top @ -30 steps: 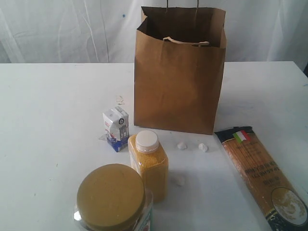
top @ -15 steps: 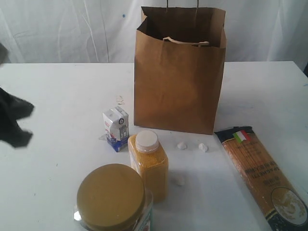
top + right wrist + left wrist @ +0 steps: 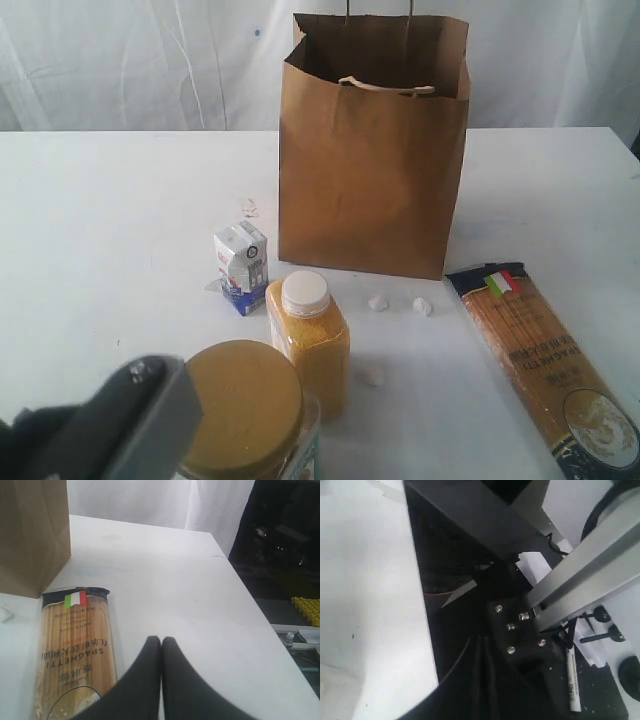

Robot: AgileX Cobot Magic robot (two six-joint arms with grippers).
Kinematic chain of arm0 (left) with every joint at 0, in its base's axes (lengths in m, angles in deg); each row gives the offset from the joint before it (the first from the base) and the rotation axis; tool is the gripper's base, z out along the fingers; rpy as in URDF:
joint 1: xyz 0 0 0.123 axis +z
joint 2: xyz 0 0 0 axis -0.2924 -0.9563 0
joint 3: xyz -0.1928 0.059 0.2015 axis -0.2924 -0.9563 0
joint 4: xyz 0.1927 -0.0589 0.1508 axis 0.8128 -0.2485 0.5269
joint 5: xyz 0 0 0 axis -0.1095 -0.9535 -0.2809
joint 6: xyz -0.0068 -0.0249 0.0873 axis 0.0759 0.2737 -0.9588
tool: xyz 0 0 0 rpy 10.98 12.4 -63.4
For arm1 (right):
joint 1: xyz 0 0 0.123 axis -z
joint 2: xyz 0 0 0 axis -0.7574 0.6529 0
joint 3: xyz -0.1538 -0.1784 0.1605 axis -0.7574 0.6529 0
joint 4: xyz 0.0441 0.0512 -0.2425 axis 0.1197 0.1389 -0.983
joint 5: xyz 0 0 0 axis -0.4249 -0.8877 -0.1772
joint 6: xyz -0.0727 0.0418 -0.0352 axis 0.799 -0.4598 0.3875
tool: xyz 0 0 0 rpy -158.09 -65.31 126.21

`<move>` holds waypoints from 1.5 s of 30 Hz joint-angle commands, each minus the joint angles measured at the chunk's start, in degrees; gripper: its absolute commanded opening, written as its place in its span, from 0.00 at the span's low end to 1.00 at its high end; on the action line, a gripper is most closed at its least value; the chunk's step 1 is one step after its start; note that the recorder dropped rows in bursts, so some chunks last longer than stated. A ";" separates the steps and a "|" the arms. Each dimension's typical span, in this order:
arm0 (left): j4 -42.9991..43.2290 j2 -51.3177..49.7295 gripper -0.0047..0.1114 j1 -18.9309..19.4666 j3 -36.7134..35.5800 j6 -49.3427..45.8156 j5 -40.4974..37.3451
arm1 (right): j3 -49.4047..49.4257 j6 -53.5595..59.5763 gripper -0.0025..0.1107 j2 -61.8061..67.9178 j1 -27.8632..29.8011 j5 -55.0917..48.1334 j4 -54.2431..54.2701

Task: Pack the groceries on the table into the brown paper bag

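Groceries are all out on the table, none in the bag yet, so packing has not begun by my reading. Bag stands upright at back centre, mouth open, one handle flopped inward across the opening. Carton sits just off the bag's left front corner. Bottle stands upright in front of it. Jar is nearest the camera, just beside the bottle; cannot tell if they touch. Spaghetti lies flat on the right, flag end near the bag's right corner. White crumbs between bottle and bag can be ignored.

Right gripper: fingers pressed together, nothing between them, near the spaghetti's end away from the bag.

Left arm: blurred grey-black block low on the left, beside the jar. Its wrist camera looks past the table edge at frame rails, with the jaws dark at the bottom of its view. The left gripper is clenched, with nothing seen in it.

Step in hand, as I judge it: first pick. Notes for doing it well:
- Open the jaws fully before descending, since both are closed now.
- Jar lid looks wide, so bottle or carton is the easier first grab.
- Bottle and jar stand close — come in from a free side so neither topples.
- Spaghetti goes in end first, clear of the drooping handle.
- Heavier items go in first to keep the bag upright.
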 commanded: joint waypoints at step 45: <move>-5.18 10.78 0.04 -0.52 -2.12 -10.88 40.06 | 0.28 0.29 0.02 -0.36 0.31 0.50 0.07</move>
